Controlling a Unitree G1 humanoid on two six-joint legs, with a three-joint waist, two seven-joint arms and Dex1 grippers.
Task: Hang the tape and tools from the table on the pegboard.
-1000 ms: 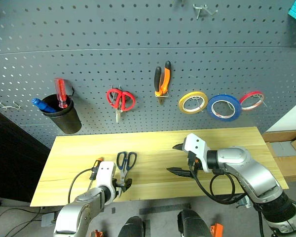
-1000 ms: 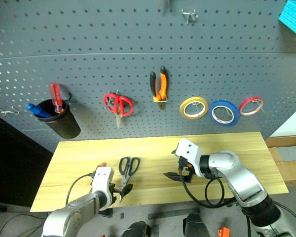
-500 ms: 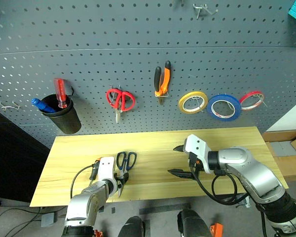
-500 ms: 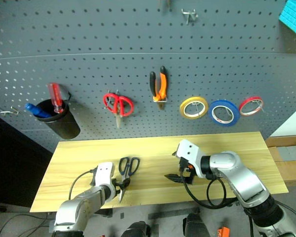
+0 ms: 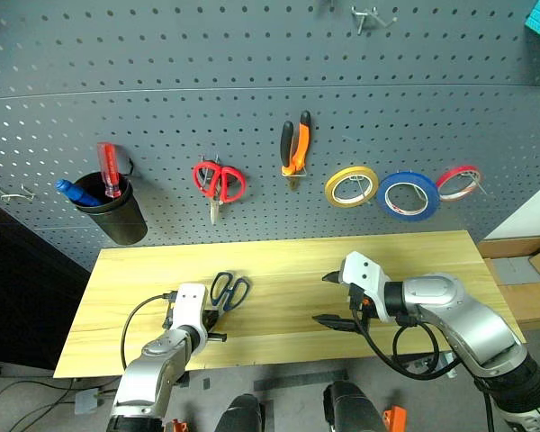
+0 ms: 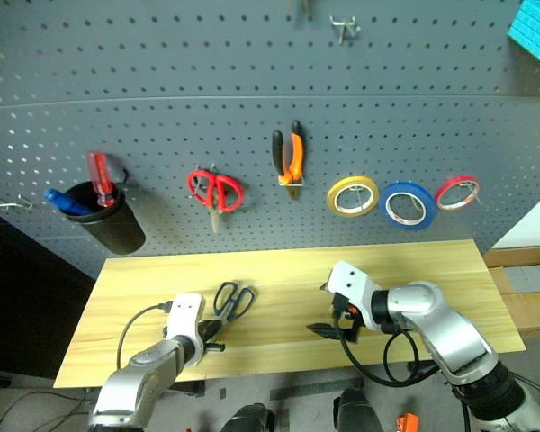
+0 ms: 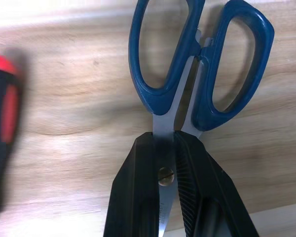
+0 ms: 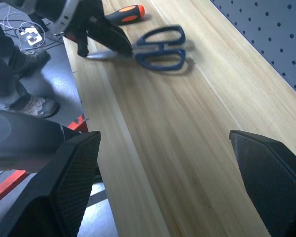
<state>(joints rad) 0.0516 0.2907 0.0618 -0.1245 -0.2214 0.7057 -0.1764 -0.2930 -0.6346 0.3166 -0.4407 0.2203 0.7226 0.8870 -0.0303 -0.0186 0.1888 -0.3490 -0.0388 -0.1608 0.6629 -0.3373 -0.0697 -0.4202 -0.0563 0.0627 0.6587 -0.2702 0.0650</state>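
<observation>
a: left pincer (image 7: 166, 163) is clamped right on the blue-handled scissors (image 7: 197, 74), fingers pinching the blades at the pivot screw, low in the left wrist frame.

b: and in the left eye frame those scissors (image 5: 227, 290) lie on the counter (image 5: 414, 261), lower left of centre, loops pointing up toward the pegboard (image 5: 252, 54).

a: orange-and-black screwdriver (image 7: 2, 123) just beside them, at the left edge of the wrist frame.

b: right pincer (image 5: 333, 300) hangs over the counter's middle, jaws spread wide, nothing between them.

a: up on the pegboard, blue tape (image 5: 409, 195) hangs on a hook, right of centre, between the yellow ring (image 5: 352, 185) and the red ring (image 5: 459, 181).

b: orange-and-black pliers (image 5: 295, 148) hang at centre, red scissors (image 5: 220, 183) to their left.

a: far left, a black cup (image 5: 117, 211) holding a red screwdriver (image 5: 109, 169).
</observation>
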